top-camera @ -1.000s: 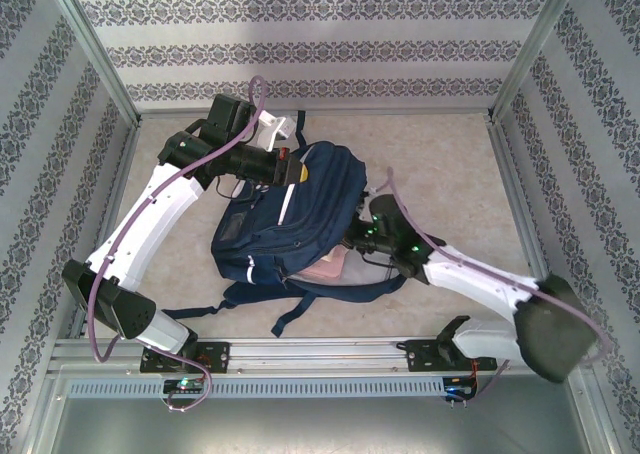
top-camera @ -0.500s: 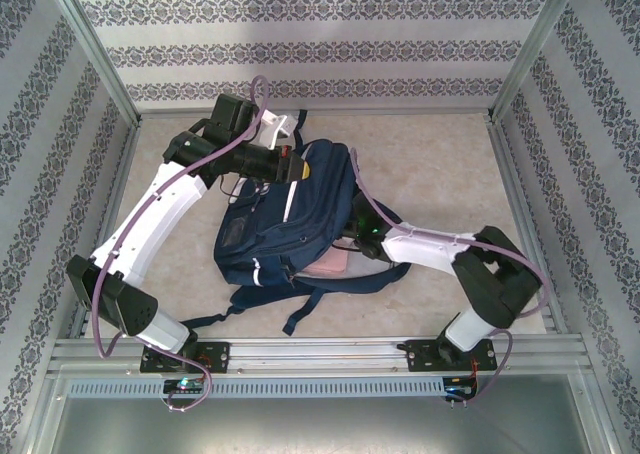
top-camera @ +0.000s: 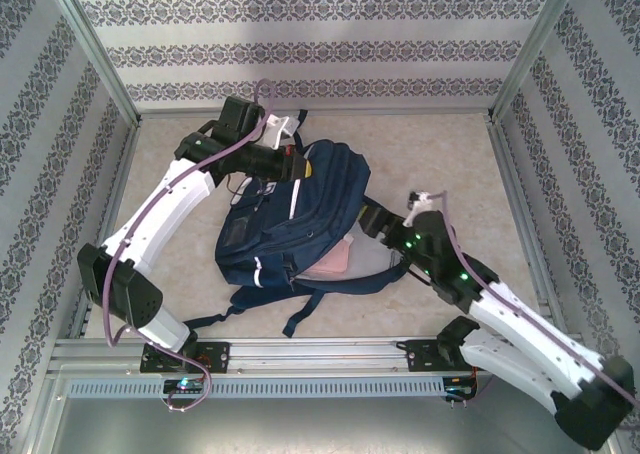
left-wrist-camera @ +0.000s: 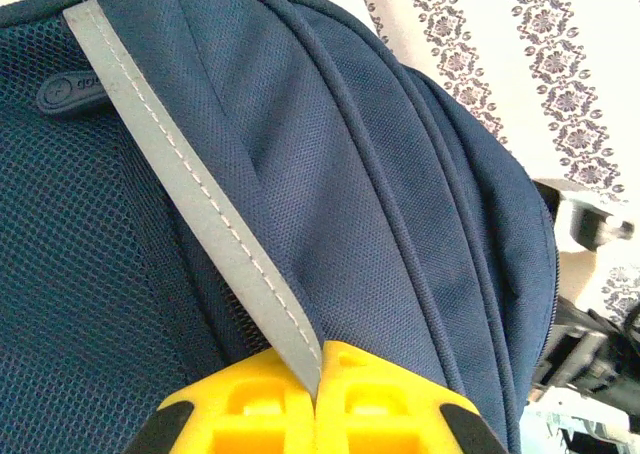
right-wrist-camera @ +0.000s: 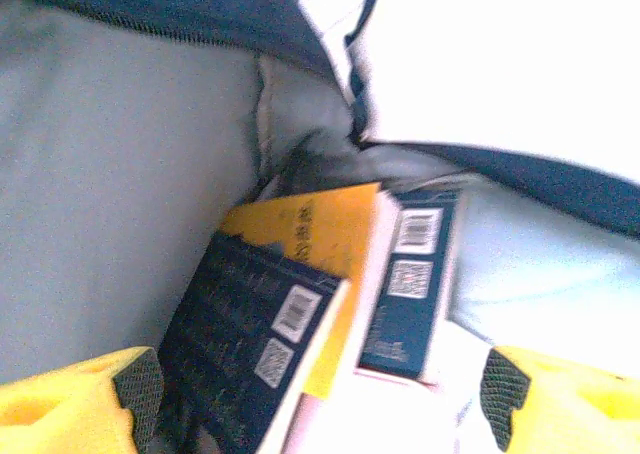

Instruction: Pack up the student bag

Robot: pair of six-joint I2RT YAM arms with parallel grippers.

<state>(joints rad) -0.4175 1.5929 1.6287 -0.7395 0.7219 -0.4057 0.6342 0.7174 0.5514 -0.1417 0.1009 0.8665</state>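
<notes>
Step in hand, as judged: loading books (right-wrist-camera: 290, 304) into the bag (top-camera: 300, 219), which lies mid-table with its mouth toward 4 o'clock. Next move: back the right gripper (right-wrist-camera: 320, 399) out without snagging the lining.

Left gripper (left-wrist-camera: 318, 389): fingers together, clamped on the grey stripe (left-wrist-camera: 190, 184) at the bag's 12 o'clock end. Arm reaches in from 8 o'clock.

Right gripper: fingers apart, empty, at the mouth. Arm low, from 5 o'clock.

The navy-blue student bag (top-camera: 310, 199) lies flat on the counter (top-camera: 440, 154), with a grey reflective stripe (left-wrist-camera: 200, 214) down its front. Its main compartment gapes toward 4 o'clock and its dark straps (top-camera: 296, 319) trail toward 6 o'clock.
</notes>
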